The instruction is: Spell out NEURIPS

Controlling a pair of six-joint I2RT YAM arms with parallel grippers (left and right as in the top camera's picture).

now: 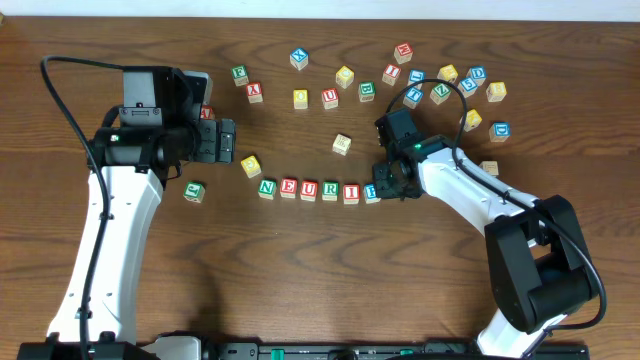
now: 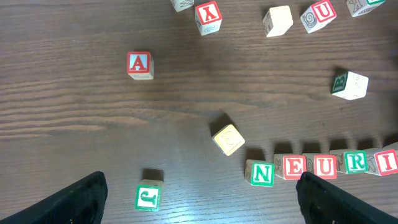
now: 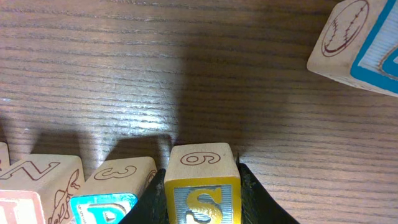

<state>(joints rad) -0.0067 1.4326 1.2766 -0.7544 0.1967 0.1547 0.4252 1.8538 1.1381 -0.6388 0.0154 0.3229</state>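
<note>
A row of cubes reads N (image 1: 267, 187), E (image 1: 288, 188), U (image 1: 309, 189), R (image 1: 330, 190), I (image 1: 351, 192), then a blue P (image 1: 371, 192). My right gripper (image 1: 392, 180) hangs over the row's right end. In the right wrist view it (image 3: 202, 173) is shut on a yellow S cube (image 3: 202, 186), low and just right of the P (image 3: 109, 202). The left gripper (image 2: 202, 211) is open and empty, hovering left of the row with the green N (image 2: 262, 173) near its right finger.
A green-lettered cube (image 2: 148, 196) and a yellow cube (image 2: 228, 139) lie left of the row. A red A (image 2: 139, 64) and X (image 2: 208, 17) sit farther back. Several spare cubes (image 1: 440, 90) are scattered at the back right, one (image 1: 342, 144) behind the row.
</note>
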